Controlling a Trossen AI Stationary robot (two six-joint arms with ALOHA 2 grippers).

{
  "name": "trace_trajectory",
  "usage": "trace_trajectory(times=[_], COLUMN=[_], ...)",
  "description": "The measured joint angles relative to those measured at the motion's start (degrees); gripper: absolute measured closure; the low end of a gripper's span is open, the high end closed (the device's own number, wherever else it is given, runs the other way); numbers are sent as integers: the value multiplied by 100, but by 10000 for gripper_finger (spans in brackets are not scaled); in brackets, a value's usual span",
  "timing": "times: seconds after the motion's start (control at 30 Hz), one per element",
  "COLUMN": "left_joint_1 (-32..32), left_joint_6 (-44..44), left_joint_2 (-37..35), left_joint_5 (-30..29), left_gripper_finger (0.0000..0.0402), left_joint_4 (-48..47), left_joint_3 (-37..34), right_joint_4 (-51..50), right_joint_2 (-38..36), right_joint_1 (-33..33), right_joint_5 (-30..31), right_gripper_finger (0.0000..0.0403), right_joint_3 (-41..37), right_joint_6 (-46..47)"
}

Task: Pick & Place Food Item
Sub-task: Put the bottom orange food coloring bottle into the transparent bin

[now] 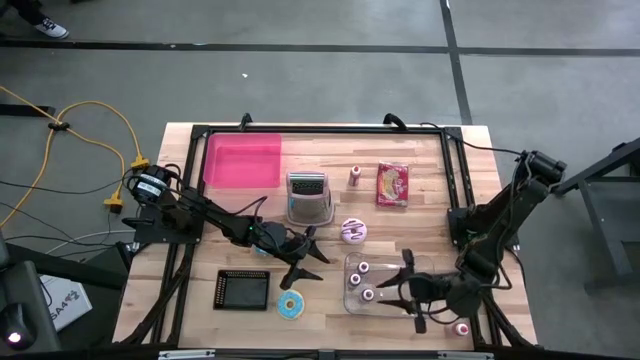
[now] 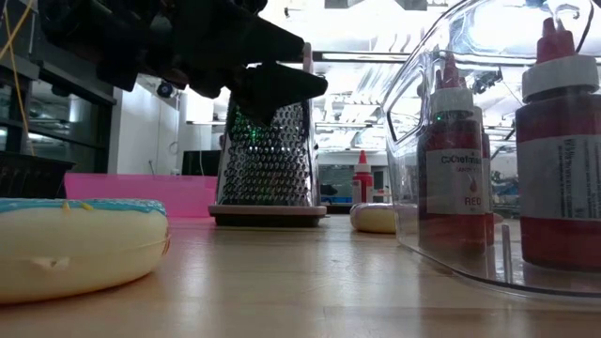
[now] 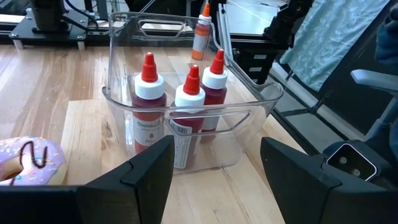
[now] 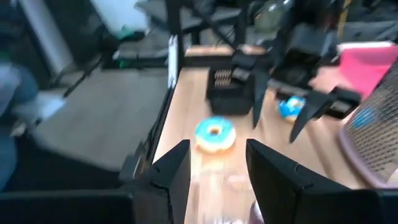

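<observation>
Since the blue doughnut (image 1: 291, 305) lies on the table just below our left gripper (image 1: 308, 258), toward the front edge, with the right gripper (image 1: 408, 288) farther off over the clear bin (image 1: 352, 262), we judge left nearer. Left stands wide, empty; right half-spread, empty.

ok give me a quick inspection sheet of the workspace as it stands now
surface: wooden table inside a black frame
job's things: blue-iced donut near the front edge; purple-iced donut mid-table; a small blue item shows partly under the left arm
clutter: clear bin holding three red bottles; box grater; pink tray; black basket; snack packet; small bottle
grippers: left gripper open, empty, facing the bin; right gripper open, empty, at the bin
cables: yellow cable on the floor, left
surroundings: grey floor; a shoe at the far corner
</observation>
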Motion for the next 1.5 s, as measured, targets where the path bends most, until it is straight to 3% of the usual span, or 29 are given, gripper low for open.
trace_trajectory(times=[0.4, 0.77, 1.17, 1.27, 1.5], left_joint_1=[0, 2, 2, 2, 2], left_joint_6=[-85, -83, -81, -81, -79], left_joint_2=[-2, -2, -2, -2, -2], left_joint_5=[2, 1, 2, 2, 2], left_gripper_finger=[168, 168, 168, 168, 168], left_joint_4=[0, 2, 2, 5, 5], left_joint_3=[0, 0, 0, 0, 0], right_joint_4=[-1149, -1555, -1561, -1601, -2600], right_joint_2=[-73, -365, -430, -430, -557], right_joint_1=[10, 8, 8, 8, 228], right_joint_5=[-1572, -2014, -2169, -2441, -2920], right_gripper_finger=[260, 260, 260, 260, 260], right_joint_3=[0, 0, 0, 0, 0], right_joint_6=[1111, 1238, 744, 745, 1287])
